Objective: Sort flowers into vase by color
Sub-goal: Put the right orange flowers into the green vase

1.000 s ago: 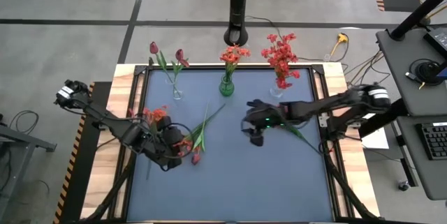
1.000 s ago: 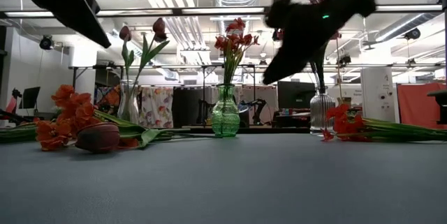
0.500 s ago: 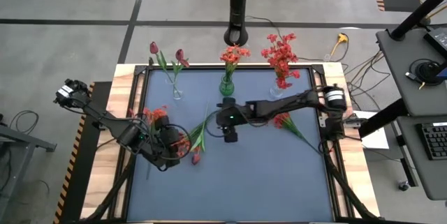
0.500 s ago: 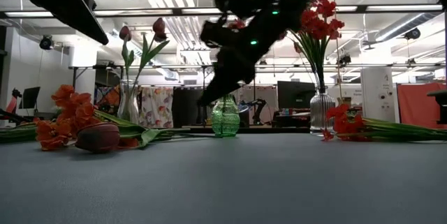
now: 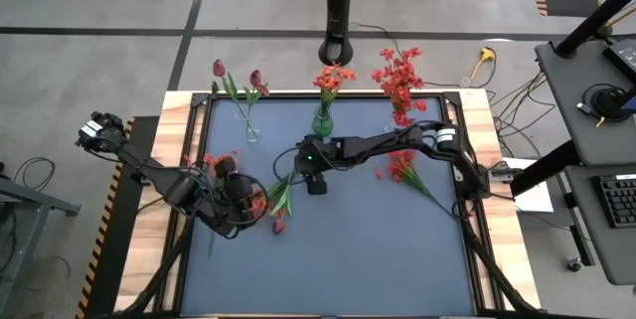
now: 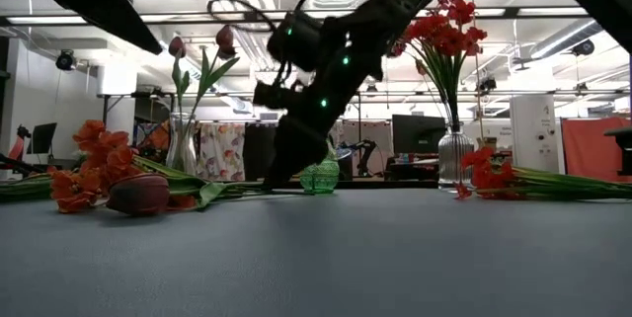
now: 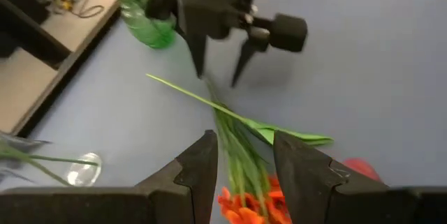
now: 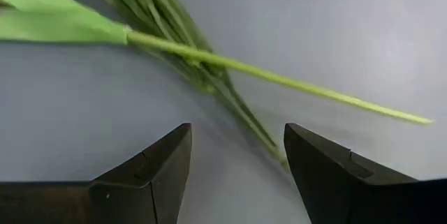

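Observation:
A pile of flowers point(image 5: 268, 198) lies on the blue mat left of centre. It has orange-red blooms point(image 6: 94, 164), a maroon bud point(image 5: 279, 225) and green stems point(image 7: 234, 137) that fan toward the green vase point(image 5: 322, 123). My left gripper point(image 7: 243, 165) hangs open over the bloom end, a finger on either side of the stems. My right gripper point(image 8: 237, 161) is open and points down over the stems' free ends point(image 8: 244, 116), close to the mat point(image 6: 275, 174). A bunch of red flowers point(image 5: 402, 170) lies at the right.
Three vases stand along the far edge. A clear one point(image 5: 251, 132) holds maroon tulips, the green one holds orange blooms, and a clear one point(image 5: 395, 128) holds red blooms. The near half of the mat point(image 5: 348, 259) is bare.
My right gripper has swept from the mat's right half toward the table's left edge. It has come down and rolled, and now stands over the stem ends of the pile. The flowers have not moved.

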Tool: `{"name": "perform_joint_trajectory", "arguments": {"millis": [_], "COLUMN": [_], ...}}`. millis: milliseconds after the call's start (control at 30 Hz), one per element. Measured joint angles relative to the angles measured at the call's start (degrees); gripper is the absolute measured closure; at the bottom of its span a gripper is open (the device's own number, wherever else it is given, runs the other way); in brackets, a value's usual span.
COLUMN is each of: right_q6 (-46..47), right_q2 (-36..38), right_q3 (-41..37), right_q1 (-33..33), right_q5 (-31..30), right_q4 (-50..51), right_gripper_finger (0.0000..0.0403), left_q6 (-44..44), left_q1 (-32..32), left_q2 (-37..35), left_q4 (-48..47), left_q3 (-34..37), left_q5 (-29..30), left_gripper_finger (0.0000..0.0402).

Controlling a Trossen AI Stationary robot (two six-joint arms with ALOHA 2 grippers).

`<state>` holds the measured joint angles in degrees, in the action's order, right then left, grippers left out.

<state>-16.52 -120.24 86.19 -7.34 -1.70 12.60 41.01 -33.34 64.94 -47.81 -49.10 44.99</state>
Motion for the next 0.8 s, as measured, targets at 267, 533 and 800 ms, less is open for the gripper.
{"name": "perform_joint_trajectory", "arguments": {"millis": [267, 533, 800], "right_q6": [0.07, 0.0, 0.23], "right_q2": [-0.93, -1.3, -3.15], "right_q3": [-0.32, -0.23, -0.05], "right_q1": [-0.58, -0.96, -1.19], "right_q5": [1.91, 2.17, 2.17], "right_q4": [-1.14, -3.3, -2.63], "right_gripper_finger": [0.0191, 0.025, 0.0347], "left_q6": [-0.04, -0.22, -0.24], "left_q1": [0.0, 0.0, 0.0], "left_q2": [-0.58, -1.28, -1.35], "left_q4": [-0.52, -1.64, -1.61], "left_q3": [0.02, 0.02, 0.02], "left_q5": [3.65, 9.63, 9.71], "left_gripper_finger": [0.0278, 0.0278, 0.0278]}}
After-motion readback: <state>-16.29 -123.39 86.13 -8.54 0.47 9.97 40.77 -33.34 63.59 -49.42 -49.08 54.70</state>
